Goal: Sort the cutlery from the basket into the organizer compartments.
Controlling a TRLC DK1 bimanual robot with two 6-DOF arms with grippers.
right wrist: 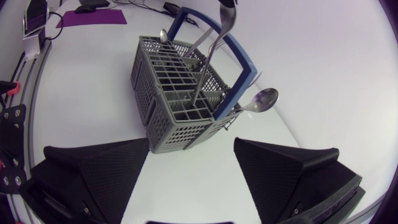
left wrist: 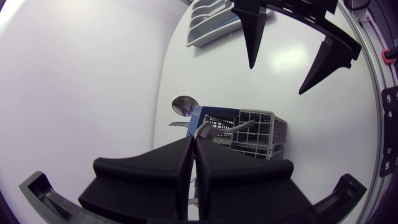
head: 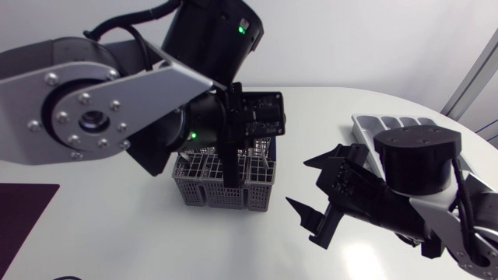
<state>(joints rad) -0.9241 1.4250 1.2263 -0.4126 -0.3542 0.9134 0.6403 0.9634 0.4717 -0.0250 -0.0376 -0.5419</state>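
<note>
The left gripper (left wrist: 191,144) stands over the basket (head: 250,191), its fingers pinched narrow on a slim piece of cutlery (right wrist: 210,62) that rises upright out of it. The right gripper (right wrist: 191,148) is spread wide and holds nothing. Seen from above, the basket is at its 9 o'clock. The organizer (head: 389,123) lies at the basket's 2 o'clock.

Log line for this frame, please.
left hand: shut on utensil in basket | right hand: open, empty, beside basket | organizer: by right hand
</note>
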